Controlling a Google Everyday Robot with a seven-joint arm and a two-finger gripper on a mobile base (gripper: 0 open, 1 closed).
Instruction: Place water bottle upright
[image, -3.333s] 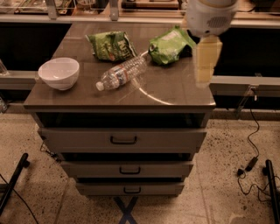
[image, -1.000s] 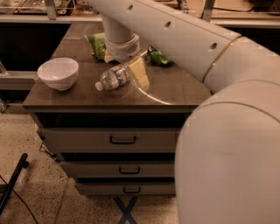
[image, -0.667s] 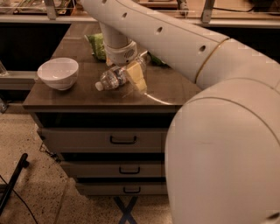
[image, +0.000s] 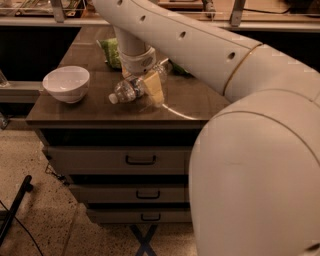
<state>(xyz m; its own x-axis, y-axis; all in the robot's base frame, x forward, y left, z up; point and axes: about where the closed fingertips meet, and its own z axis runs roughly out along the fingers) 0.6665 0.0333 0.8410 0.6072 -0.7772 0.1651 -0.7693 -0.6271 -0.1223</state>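
Water bottle (image: 127, 91) on its side on the drawer cabinet top (image: 190, 104), centre-left of frame, cap toward the white bowl (image: 66, 83). Gripper (image: 150, 87) sits at its body (clenched or not: can't tell). Clamp mid-body, tip cap-up, set the base flat

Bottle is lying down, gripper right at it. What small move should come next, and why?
Probably firm up the grasp on the water bottle before any lifting: it lies on its side on the cabinet top, cap toward the bowl, and the gripper sits at its body, grip unconfirmed.
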